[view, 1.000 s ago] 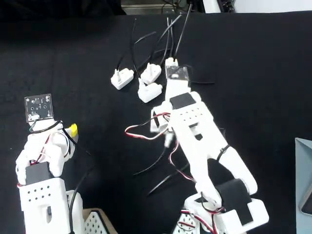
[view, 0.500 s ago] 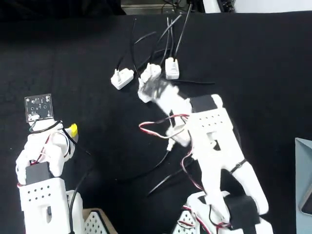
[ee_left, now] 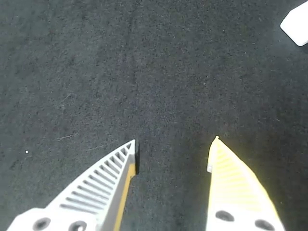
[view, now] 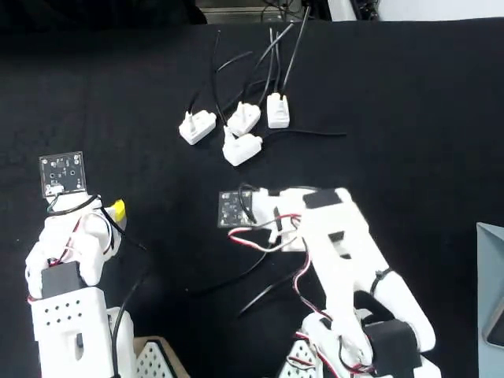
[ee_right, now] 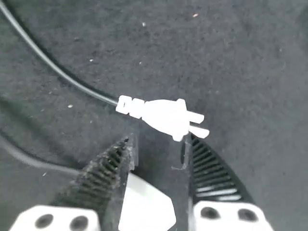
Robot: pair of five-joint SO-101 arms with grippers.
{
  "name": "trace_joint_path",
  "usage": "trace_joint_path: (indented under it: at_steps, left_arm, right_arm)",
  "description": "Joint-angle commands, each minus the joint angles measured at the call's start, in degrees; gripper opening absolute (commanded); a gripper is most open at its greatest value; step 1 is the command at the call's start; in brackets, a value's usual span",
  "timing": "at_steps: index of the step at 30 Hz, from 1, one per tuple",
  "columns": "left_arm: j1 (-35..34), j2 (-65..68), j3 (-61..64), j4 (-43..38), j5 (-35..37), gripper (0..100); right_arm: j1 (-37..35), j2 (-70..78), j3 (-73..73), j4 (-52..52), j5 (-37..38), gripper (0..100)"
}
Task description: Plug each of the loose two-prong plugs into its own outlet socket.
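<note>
So, table (view: 409,118): covered in black cloth, with both arms along its near edge.
Right arm (view: 346,260): bent low and angled toward the middle of the table; its wrist is near the table's centre, short of the socket cluster.
Left arm (view: 71,268): folded up at the near left corner, well apart from the sockets.
Black cords (view: 272,59): several run from the far edge down to the sockets, and two more lie loose beside the right arm.
Outlet sockets (view: 242,148): four white blocks grouped close together in the far middle of the table, each on its own cord.
Right gripper (ee_right: 158,142): the fingers are spread and grasp nothing. Their tips sit just short of the plug, one to each side of its body.
Left gripper (ee_left: 175,142): the fingers are parted wide over bare cloth, holding nothing.
Two-prong plug (ee_right: 166,118): white, lying flat on the cloth with its prongs pointing away from its cord. It is loose and in no socket.
</note>
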Motion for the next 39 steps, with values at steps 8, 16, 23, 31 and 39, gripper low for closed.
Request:
trace_joint_path:
  at_steps: [8,16,23,31,39]
  left_arm:
    - [-0.04,-0.79,-0.13,-1.14,0.26,24]
    - [0.04,-0.79,2.51,-5.98,0.26,24]
    - [0.04,-0.79,2.77,-6.33,0.26,24]
    - [0.04,-0.79,2.86,-6.42,0.26,24]
    - [0.04,-0.79,2.95,-6.68,0.26,24]
  right_arm:
    - [-0.97,-2.15,3.38,-14.07,2.73,14.5]
    - [-3.08,-10.95,4.35,-8.97,2.55,20.7]
    - [-5.54,-15.08,10.07,-8.26,3.96,25.0]
    - [-4.75,-17.54,12.18,-7.82,10.46,25.4]
    - [-1.14,-21.76,17.36,-8.44,16.00,25.4]
